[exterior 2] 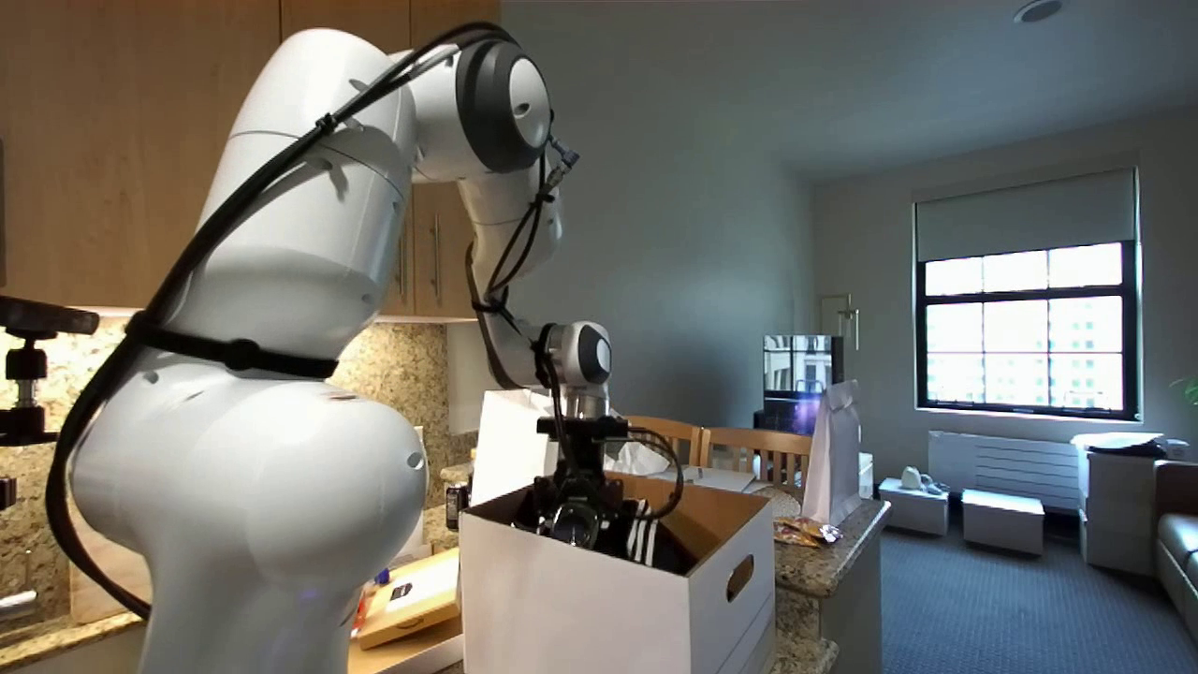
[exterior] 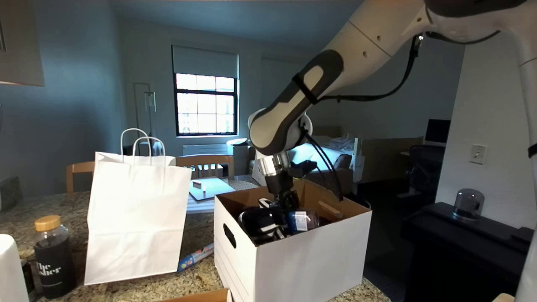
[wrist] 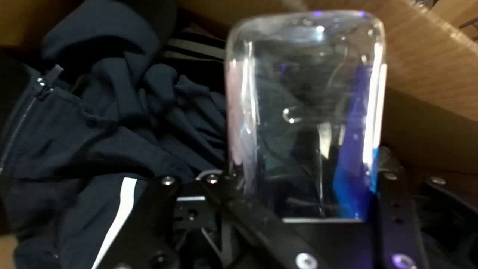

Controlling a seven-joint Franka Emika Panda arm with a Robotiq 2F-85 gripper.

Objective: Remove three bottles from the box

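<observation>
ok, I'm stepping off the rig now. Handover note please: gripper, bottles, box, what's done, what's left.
Gripper: down in the box, apparently closed on a clear bottle.
Bottles: the gripped one is inside, next to dark clothing. A tan-capped bottle stands on the counter; can't tell whether it came from the box.
Box: on the counter, open at the top.
Done: grip on this bottle, by the look of it; no removal I can confirm.
Left: lift it out, set it down, continue until three are out. Can't make out other bottles inside.
</observation>
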